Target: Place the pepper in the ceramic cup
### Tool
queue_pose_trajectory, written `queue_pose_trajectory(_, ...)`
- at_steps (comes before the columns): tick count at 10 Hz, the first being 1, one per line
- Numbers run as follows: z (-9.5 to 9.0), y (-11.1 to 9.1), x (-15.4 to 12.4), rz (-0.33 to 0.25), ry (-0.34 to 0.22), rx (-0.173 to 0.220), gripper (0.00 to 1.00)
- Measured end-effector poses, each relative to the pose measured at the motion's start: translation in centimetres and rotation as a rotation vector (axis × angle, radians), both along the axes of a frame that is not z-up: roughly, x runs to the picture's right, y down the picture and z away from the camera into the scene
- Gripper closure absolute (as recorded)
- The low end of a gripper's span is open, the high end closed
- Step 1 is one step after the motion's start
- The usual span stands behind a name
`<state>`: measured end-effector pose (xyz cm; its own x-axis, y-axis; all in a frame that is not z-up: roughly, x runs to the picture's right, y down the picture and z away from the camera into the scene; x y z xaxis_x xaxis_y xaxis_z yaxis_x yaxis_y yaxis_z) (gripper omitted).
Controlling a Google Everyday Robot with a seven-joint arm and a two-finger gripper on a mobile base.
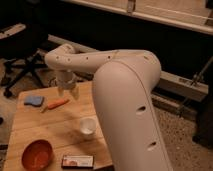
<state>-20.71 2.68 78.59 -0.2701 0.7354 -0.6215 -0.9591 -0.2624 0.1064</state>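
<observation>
The pepper (56, 104) is a slim orange shape lying flat on the wooden table (45, 127), toward the back left. The ceramic cup (87, 126) is small, white and upright near the table's middle, right beside my big white arm. My gripper (67, 90) hangs above the table's far edge, just up and right of the pepper's right end. Its fingers (74, 91) stand apart with nothing between them. The cup sits in front of the gripper and slightly to the right.
An orange-red bowl (37, 154) stands at the front left. A dark flat packet (77, 161) lies by the front edge. A blue object (34, 100) lies left of the pepper. My arm (127, 100) covers the table's right side. An office chair (20, 65) stands behind on the left.
</observation>
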Motion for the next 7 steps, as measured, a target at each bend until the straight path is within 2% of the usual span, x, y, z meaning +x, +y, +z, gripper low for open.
queue_pose_trajectory(2, 0.1, -0.11, -0.25, 0.045, 0.032, 0.002, 0.35)
queue_pose_trajectory(7, 0.17, -0.07, -0.27, 0.05, 0.036, 0.0, 0.35)
